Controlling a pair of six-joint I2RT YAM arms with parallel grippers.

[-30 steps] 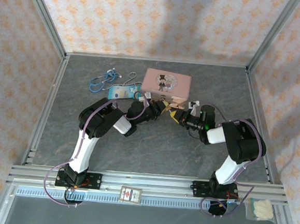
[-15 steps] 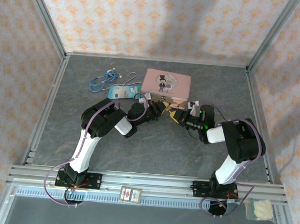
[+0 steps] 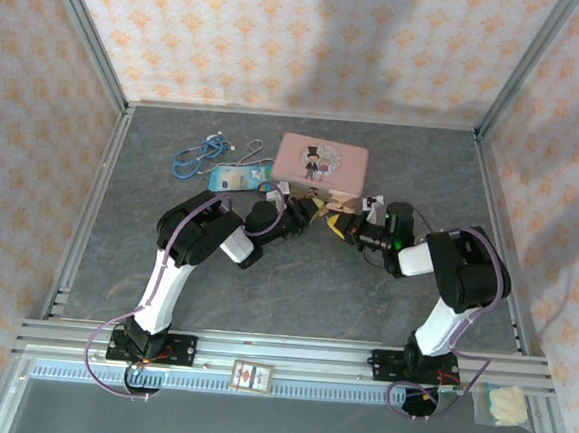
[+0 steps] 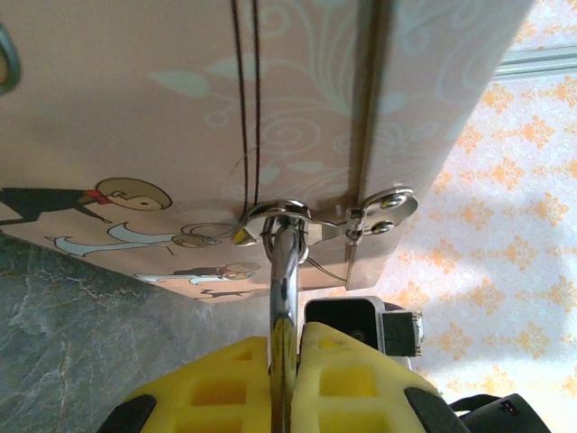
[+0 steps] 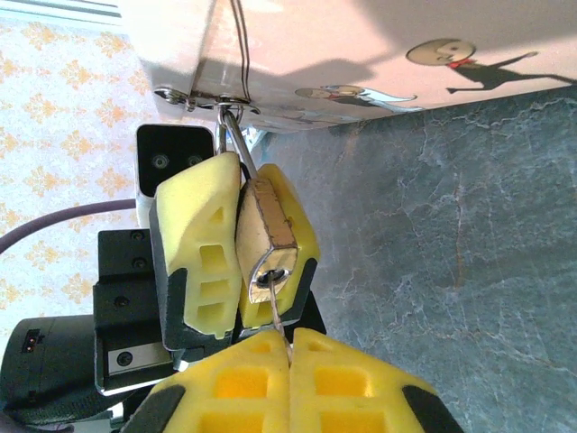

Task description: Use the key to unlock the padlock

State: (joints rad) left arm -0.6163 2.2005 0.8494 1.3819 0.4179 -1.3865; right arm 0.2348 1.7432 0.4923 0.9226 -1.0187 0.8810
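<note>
At the near wall of the pink picture tin, between the two grippers, we are working on the brass padlock. Its silver shackle is passing through the tin's latch, so the body is hanging off the tin toward the near side. The left gripper is reaching in from the left, and its yellow foam pads are pinching the padlock body from both sides. The right gripper is reaching in from the right, its jaws pressed together on the key, which is showing edge-on as a thin metal strip.

In the right wrist view the key is running straight from the right gripper into the keyhole face of the padlock. The key's long axis is lining up with the padlock's long axis: shackle end toward the tin, keyhole end toward the right gripper. We cannot tell how deep the key is seated.

We are judging the key as entered, or nearly so. The coming move calls for a roll of the right wrist about that shared axis, with the left gripper bracing the body against the twist. The thin key slipping in the foam is the likely fault.
</note>
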